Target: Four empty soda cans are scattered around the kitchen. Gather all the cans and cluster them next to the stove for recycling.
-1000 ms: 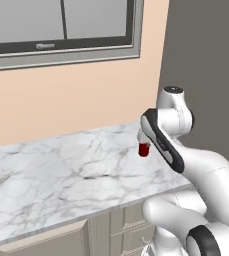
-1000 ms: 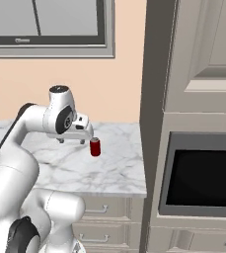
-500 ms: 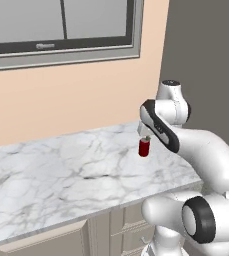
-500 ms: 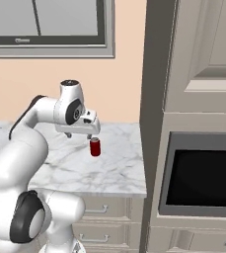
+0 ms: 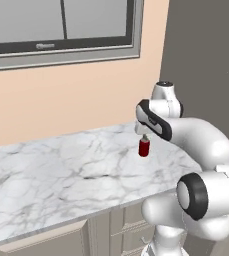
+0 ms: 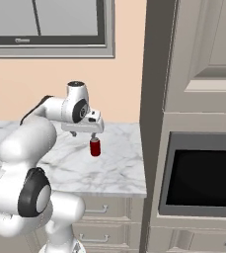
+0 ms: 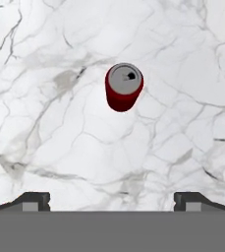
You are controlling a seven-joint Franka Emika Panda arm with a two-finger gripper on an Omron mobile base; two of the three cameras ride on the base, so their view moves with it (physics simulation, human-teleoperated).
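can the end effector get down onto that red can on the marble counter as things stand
Probably yes. The end effector hangs open above the upright red soda can, and the marble counter around the can is bare, so nothing blocks a straight descent.

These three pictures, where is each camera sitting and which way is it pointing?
Left base view: behind the arm to its left, facing forward and down over the marble counter; the white arm rises at lower right, its claw above a red soda can.
Right base view: behind to the right; arm at lower left, black oven door at right.
Hand view: on the hand, looking straight down at the can's silvery top; the open claw's two dark tips at the bottom.
All three share the can and counter.
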